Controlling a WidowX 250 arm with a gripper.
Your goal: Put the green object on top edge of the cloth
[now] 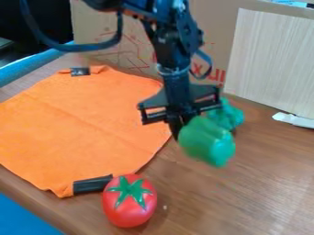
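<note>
Green object point(206, 140), count one: rounded, glossy, brighter at its lower right end. Held at a tilt, to the right of the cloth's right-hand edge and well apart from its top edge. Gripper point(177, 130), black, count one: clenched on the green object at its upper left end, pointing downward at the lower end of the black arm point(175, 43), count one, with loops of dark cable.

Second green item point(228, 114), count one: more bluish, lumpy, lying on the table behind the held piece, partly hidden by gripper and held piece.

Cloth point(92, 119), orange, count one: spread flat, with a crease across the middle. Black strips, count two: one point(80, 71) at the far edge, one point(92, 184) at the near corner. Tomato point(129, 200), red with green star-shaped top, count one: just beside the near strip.

Table point(239, 197), brown wood grain, count one. White item point(294, 120), count one, at the right edge. Cardboard point(131, 27), behind: red lettering and thin red line drawings, lettering partly covered by the arm. Pale wood-grain panel point(273, 59), count one, in front of the cardboard.
</note>
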